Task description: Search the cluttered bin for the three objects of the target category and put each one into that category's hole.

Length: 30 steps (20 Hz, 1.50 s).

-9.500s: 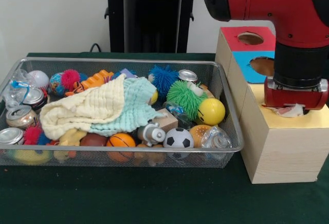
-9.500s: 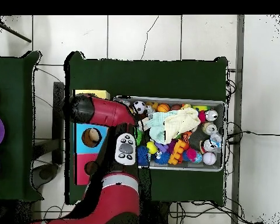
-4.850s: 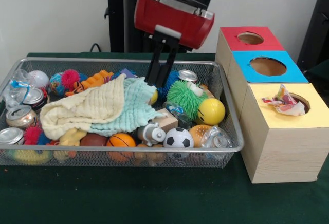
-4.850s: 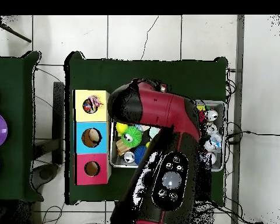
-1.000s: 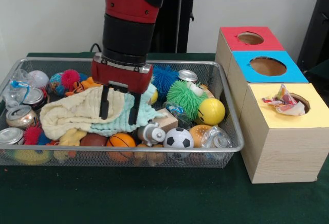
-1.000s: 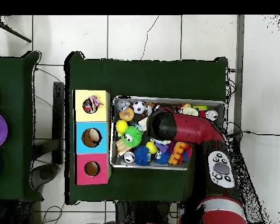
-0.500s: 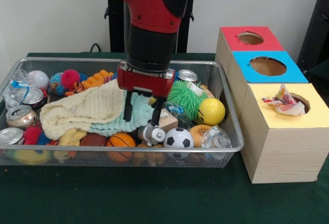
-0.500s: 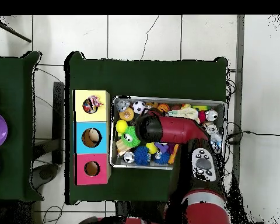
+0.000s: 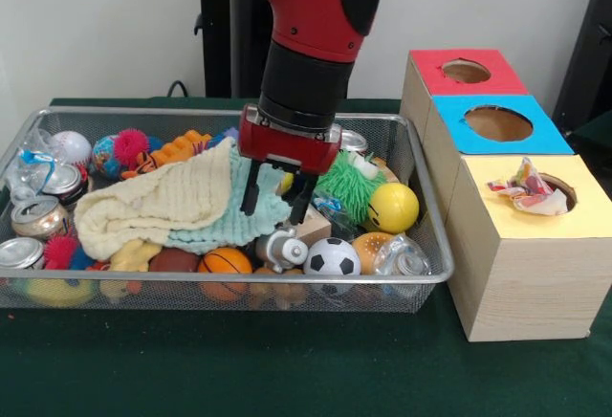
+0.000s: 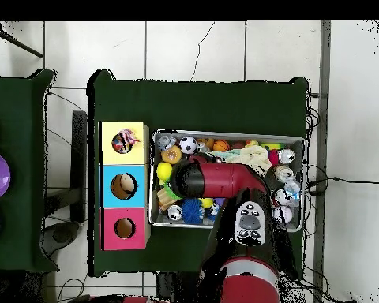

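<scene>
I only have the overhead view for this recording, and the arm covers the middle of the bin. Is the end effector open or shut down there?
Observer: Open. In the front view the end effector hangs with its fingers spread and nothing between them.
Operator: What is under it?
Observer: The edge of a mint green cloth, which lies partly under a cream cloth in the wire bin.
Operator: Has the dotted cloth gone into the yellow box?
Observer: Not fully. The dotted cloth sits crumpled on the rim of the yellow box's hole.
</scene>
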Tool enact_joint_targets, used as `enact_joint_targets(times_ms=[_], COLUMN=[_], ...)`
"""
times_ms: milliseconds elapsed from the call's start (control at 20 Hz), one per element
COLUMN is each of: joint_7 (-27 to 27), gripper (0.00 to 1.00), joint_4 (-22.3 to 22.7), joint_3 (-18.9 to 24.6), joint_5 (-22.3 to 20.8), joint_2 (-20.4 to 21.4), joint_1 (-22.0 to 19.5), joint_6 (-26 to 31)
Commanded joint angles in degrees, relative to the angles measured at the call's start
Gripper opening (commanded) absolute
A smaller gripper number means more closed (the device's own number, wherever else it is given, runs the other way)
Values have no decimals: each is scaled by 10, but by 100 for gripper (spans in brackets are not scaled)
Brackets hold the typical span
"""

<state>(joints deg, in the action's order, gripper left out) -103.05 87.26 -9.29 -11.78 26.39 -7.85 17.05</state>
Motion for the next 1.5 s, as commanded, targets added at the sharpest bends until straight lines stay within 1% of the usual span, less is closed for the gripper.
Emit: enact_joint_targets(times_ms=[50,250,400,650,850,1050,1150,1350,1400,1500], joint_7=[-89,-112,-117,-132,-144,-136,-125,-71,-59,-48], gripper=[100,100,100,100,100,100,100,100,100,100], joint_4=[-5,0,1,8,17,11,10,18,26,38], joint_3=[-9,-35,-51,-77,-92,-77,-56,30,56,89], joint_5=[8,19,20,25,32,42,46,38,35,29], joint_2=[-39,-43,-46,-62,-77,-103,-117,-132,-132,-131], joint_1=[-16,-4,2,11,14,0,-15,-74,-92,-115], joint_6=[5,8,8,-3,-27,-45,-56,-69,-71,-72])
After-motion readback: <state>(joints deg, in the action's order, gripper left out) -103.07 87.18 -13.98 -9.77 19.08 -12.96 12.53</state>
